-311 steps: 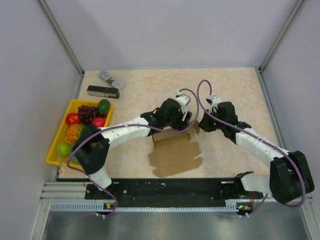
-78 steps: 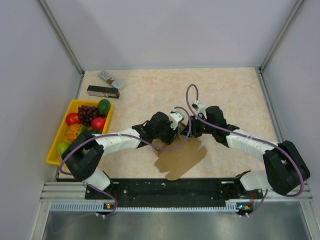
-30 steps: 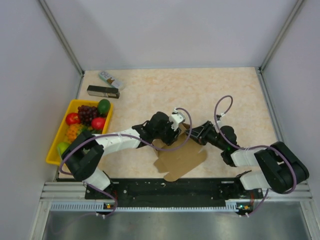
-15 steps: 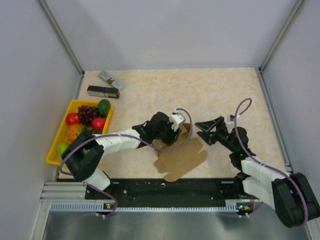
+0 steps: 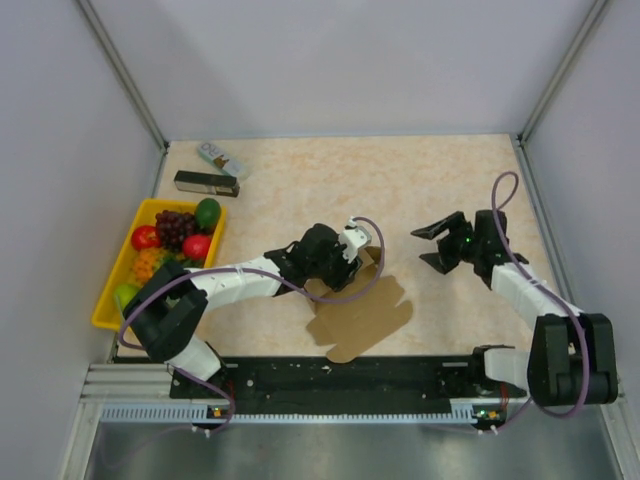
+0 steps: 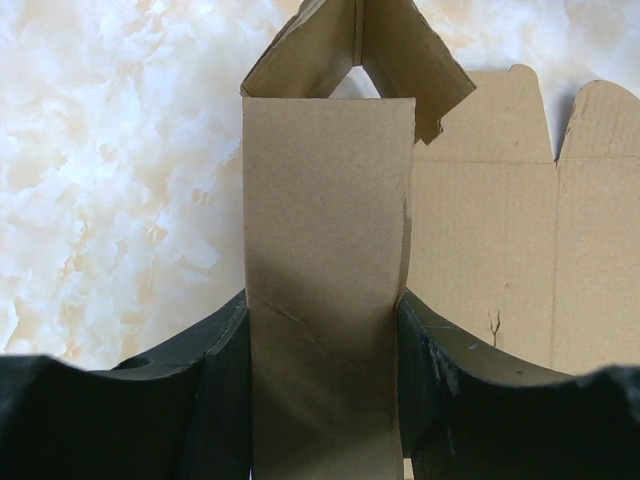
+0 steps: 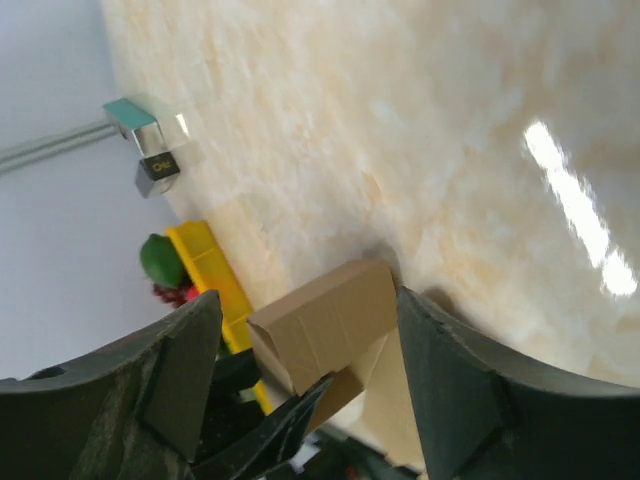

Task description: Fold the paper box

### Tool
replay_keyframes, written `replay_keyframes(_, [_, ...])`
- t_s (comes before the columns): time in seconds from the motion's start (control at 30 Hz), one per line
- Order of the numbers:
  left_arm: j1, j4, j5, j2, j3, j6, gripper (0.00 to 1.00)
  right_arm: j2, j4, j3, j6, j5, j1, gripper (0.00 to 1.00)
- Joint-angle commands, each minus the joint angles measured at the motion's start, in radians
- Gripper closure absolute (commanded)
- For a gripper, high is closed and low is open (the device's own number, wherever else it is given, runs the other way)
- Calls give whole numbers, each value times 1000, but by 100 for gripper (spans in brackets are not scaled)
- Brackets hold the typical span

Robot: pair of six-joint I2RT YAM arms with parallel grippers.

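The paper box [image 5: 365,315] is a brown cardboard sheet lying partly folded near the table's front middle. One panel [image 6: 330,220] is raised between my left fingers, and its end flaps meet in a peak above it. My left gripper [image 5: 352,258] is shut on that panel, with both pads pressed against its edges in the left wrist view. My right gripper [image 5: 420,248] hangs open to the right of the box, well apart from it. In the right wrist view the folded end of the box [image 7: 325,320] shows far off between the spread fingers [image 7: 470,390].
A yellow tray [image 5: 120,290] of fruit sits at the left edge. Behind it lie a slim black box [image 5: 207,184] and a small white packet [image 5: 222,158]. Grey walls close in the table on three sides.
My right gripper opened, came off the box's right edge and drew back to the right. The left gripper has taken hold of the panel and moved down and sideways.
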Motion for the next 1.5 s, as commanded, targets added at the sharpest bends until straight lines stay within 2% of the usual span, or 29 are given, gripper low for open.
replay_keyframes(0.0, [-3,5,-9,-2,27,14,53,24,-57,145,-430,119,-4,39])
replay_keyframes(0.03, [-3,9,-8,-3,27,12,53,55,-46,148,-524,109,-1,45])
replay_keyframes(0.07, [-3,8,-8,-2,29,12,53,72,-13,139,-544,93,-1,48])
replay_keyframes(0.2, [-3,3,-14,0,30,17,52,191,174,128,-532,-110,6,67])
replay_keyframes(0.3, [-3,2,-15,-5,32,15,52,242,267,136,-518,-135,42,68])
replay_keyframes(0.63, [-5,16,-8,-3,30,6,51,348,351,158,-496,-207,123,69])
replay_keyframes(0.73, [-3,17,-8,0,30,2,51,356,365,156,-487,-230,137,72])
replay_keyframes(0.97, [-3,20,-8,4,36,-11,51,294,411,79,-446,-258,174,79])
replay_keyframes(1.27, [-3,19,5,9,53,-35,50,178,420,-13,-404,-254,204,80])
replay_keyframes(1.4, [-3,17,14,13,58,-38,49,150,391,-5,-493,-241,212,77])
replay_keyframes(1.47, [-3,8,14,9,62,-37,49,148,417,-7,-539,-263,221,69])
